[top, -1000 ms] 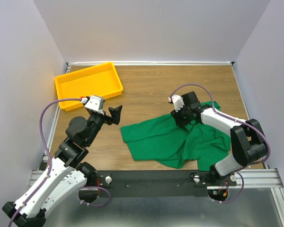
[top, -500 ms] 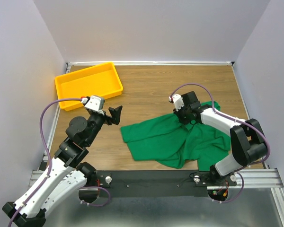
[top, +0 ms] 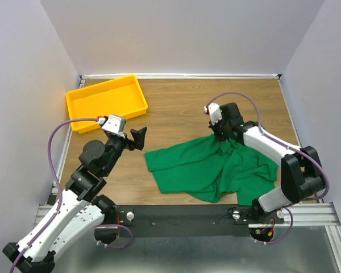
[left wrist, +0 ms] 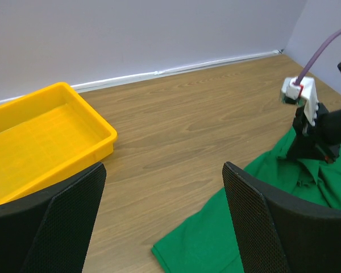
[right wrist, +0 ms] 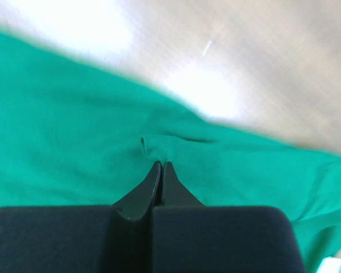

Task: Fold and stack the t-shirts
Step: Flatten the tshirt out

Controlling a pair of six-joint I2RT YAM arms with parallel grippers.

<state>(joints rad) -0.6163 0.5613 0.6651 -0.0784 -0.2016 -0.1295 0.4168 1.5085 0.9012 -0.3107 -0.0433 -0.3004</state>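
A crumpled green t-shirt [top: 216, 168] lies on the wooden table, right of centre. My right gripper [top: 223, 136] is at its far edge, jaws shut on a small pucker of the green cloth [right wrist: 159, 151]; the fingertips [right wrist: 153, 173] meet with the fabric bunched just ahead of them. My left gripper [top: 139, 138] hovers open to the left of the shirt, apart from it. In the left wrist view, bare wood and the shirt's near corner [left wrist: 216, 239] show between the wide jaws of the left gripper [left wrist: 165, 168]. A white tag shows at the lower right edge of the right wrist view.
A yellow plastic tray [top: 106, 102] sits at the far left of the table, also seen in the left wrist view [left wrist: 62, 170]. White walls enclose the table on three sides. A black rail [top: 182, 219] runs along the near edge.
My right gripper closed on the shirt's far edge and rose slightly, moving a little toward the far wall. The left arm has not moved.
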